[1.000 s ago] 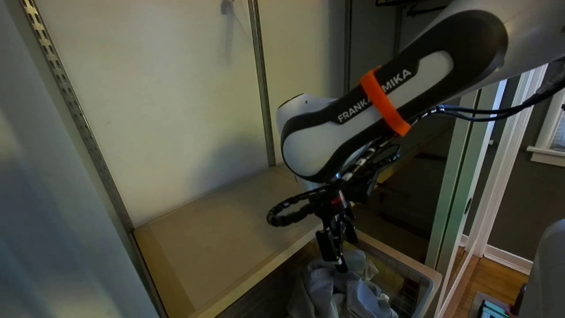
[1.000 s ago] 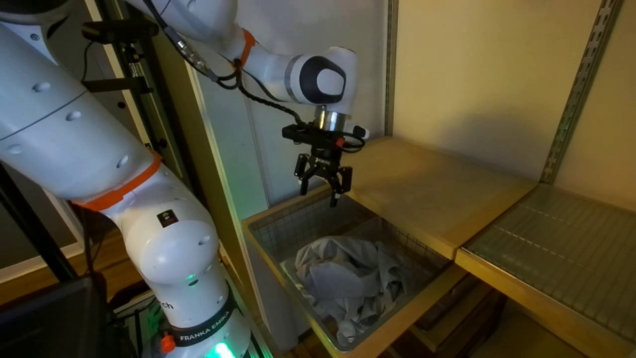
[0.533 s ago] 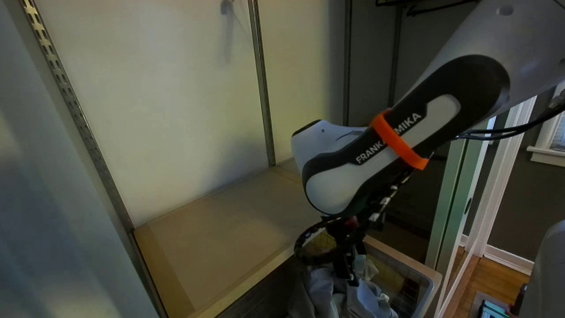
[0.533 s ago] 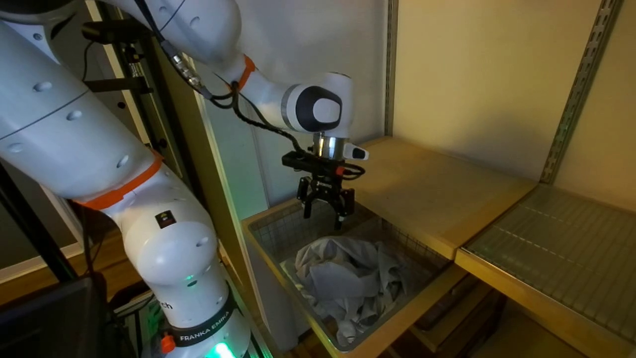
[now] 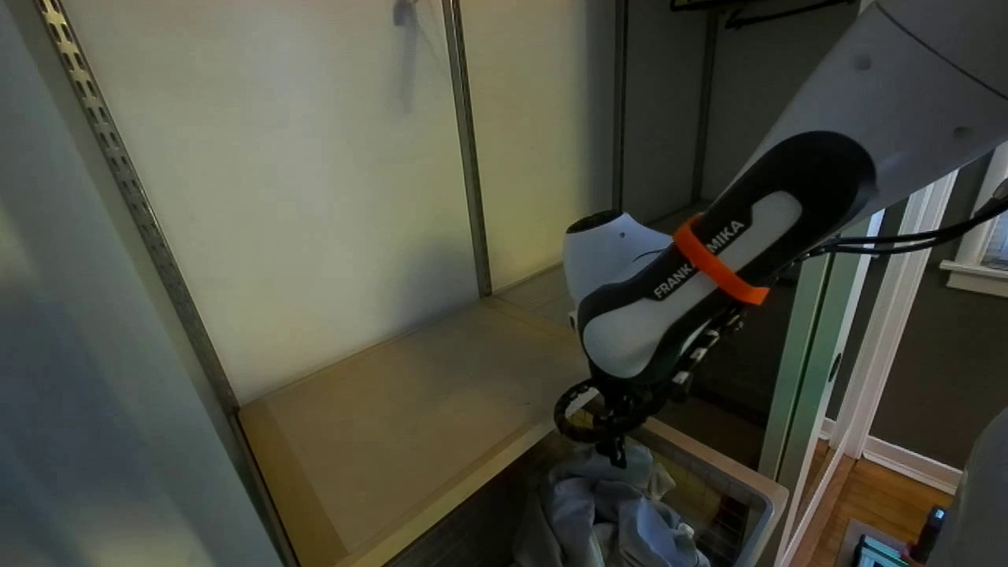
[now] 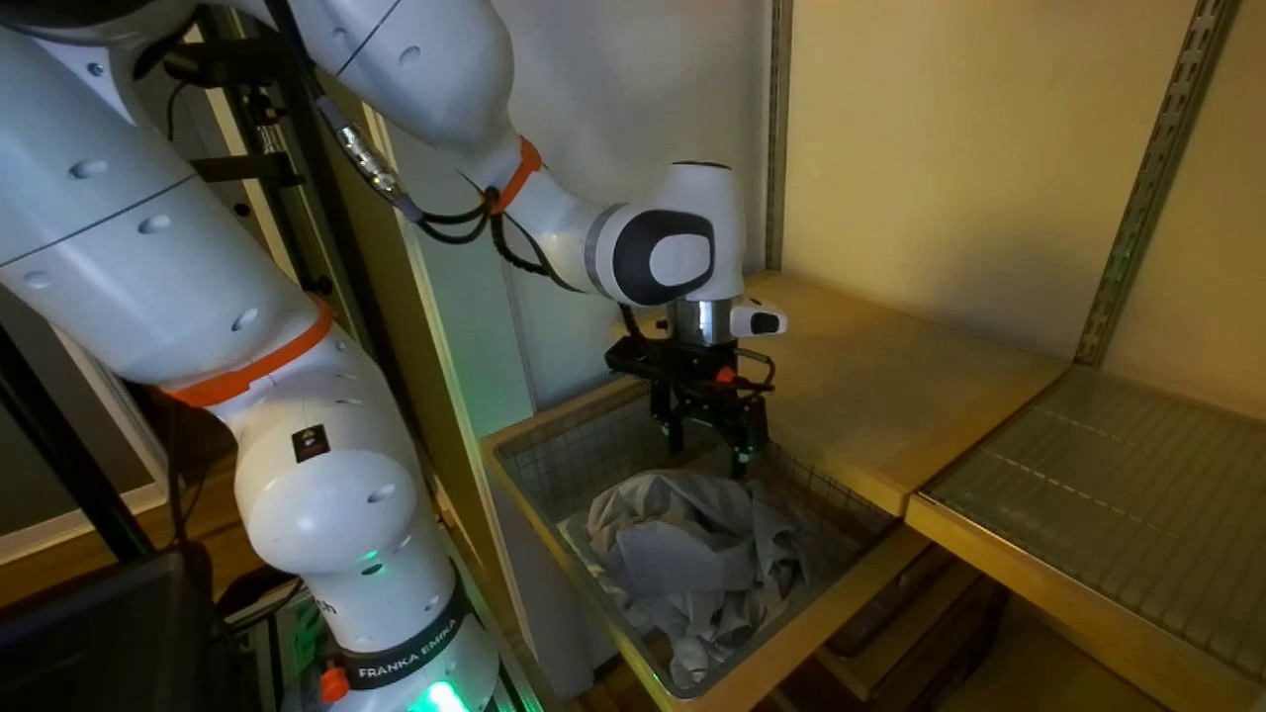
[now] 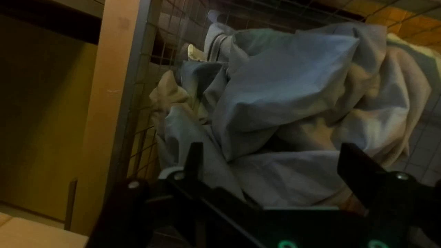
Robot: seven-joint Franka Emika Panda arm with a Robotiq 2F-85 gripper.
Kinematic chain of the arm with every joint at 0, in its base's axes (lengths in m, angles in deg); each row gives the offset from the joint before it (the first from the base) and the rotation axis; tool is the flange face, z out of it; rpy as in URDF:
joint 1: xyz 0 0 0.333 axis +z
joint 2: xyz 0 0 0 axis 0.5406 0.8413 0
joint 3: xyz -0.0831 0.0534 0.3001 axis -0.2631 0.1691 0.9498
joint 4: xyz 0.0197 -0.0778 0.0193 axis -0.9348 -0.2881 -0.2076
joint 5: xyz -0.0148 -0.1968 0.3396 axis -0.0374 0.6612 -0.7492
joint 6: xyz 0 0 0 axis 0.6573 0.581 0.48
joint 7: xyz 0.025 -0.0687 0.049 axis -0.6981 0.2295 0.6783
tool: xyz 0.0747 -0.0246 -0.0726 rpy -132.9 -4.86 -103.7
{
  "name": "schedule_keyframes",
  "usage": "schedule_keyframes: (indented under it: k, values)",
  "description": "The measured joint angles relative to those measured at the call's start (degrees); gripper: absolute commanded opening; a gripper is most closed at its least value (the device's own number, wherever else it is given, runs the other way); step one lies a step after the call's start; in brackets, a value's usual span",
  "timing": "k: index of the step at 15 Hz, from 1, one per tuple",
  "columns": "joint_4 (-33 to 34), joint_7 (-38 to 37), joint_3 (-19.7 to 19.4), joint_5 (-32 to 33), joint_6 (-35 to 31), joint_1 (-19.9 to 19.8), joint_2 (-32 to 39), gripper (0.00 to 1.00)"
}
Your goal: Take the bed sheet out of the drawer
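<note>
In an exterior view, the bed sheet (image 5: 598,512), heaped inside the drawer (image 5: 768,504), is cut off at the bottom, and the hand (image 5: 613,455) is mostly hidden by the arm (image 5: 748,244) and a cable loop (image 5: 561,411). Nearly the whole bed sheet (image 6: 682,554) is shown in an exterior view, with the fingers (image 6: 675,435) spread apart over the drawer. In the wrist view they are seen as dark shapes, widely parted; whether the cloth is touched cannot be told. A pale, dark-striped end (image 7: 217,44) is made out clearly only there. A large fold (image 7: 286,86) is pointed toward that view's upper right; the crumpled sheet's long axis cannot be told.
</note>
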Motion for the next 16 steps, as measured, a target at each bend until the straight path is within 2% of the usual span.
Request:
schedule_keyframes:
  k: [7,11,13,14,16]
  values:
    - [-0.02,-6.7,-0.49,0.77,-13.55,-2.47,9.99,1.0]
    - [0.0,-10.61,-0.58,11.4,-17.31,-4.26,16.21,1.0]
    - [0.08,-13.37,-1.09,18.86,-18.48,-4.77,18.55,1.0]
    - [0.15,-15.62,-1.49,23.39,-18.49,-4.87,19.19,0.77]
    - [0.33,-20.77,-2.36,32.55,-18.46,-4.88,19.43,0.68]
